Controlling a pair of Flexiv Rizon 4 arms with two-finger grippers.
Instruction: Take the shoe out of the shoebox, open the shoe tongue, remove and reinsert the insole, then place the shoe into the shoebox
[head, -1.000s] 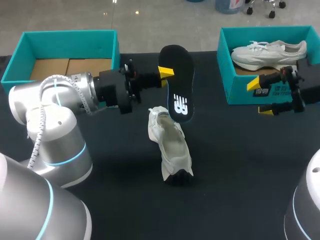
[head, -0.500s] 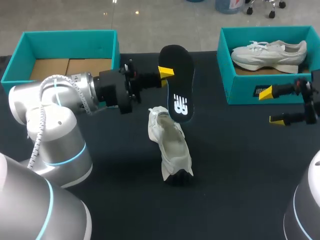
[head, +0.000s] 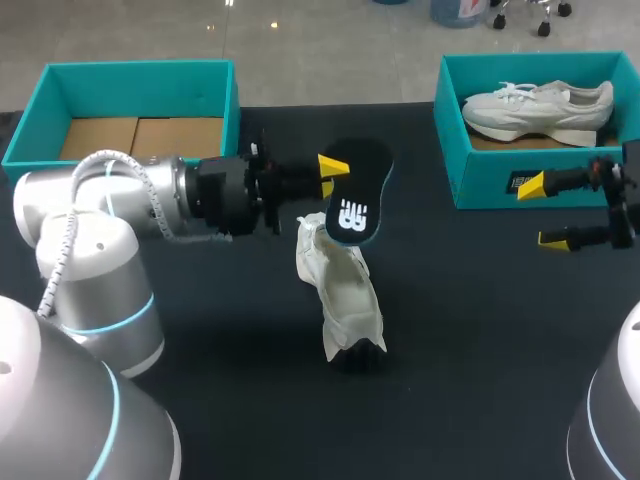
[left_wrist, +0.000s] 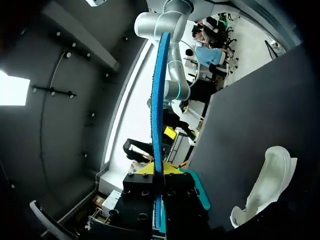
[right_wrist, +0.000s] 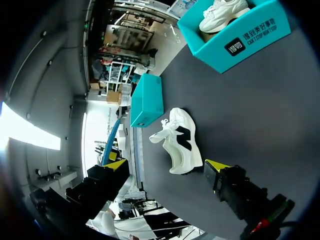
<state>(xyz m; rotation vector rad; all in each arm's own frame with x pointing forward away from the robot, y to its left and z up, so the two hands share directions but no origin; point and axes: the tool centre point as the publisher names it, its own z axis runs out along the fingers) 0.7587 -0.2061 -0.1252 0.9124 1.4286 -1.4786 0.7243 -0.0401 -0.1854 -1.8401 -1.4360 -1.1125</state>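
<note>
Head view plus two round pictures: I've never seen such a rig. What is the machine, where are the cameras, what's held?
Two robot arms stand at a black table. The wide picture looks down from above and behind them; each round picture comes from a camera on one arm's wrist. The left hand is shut on a black insole, above a white shoe lying on the table. The right hand is open and empty, near a teal shoebox holding a second shoe. Another teal box stands far left.
</note>
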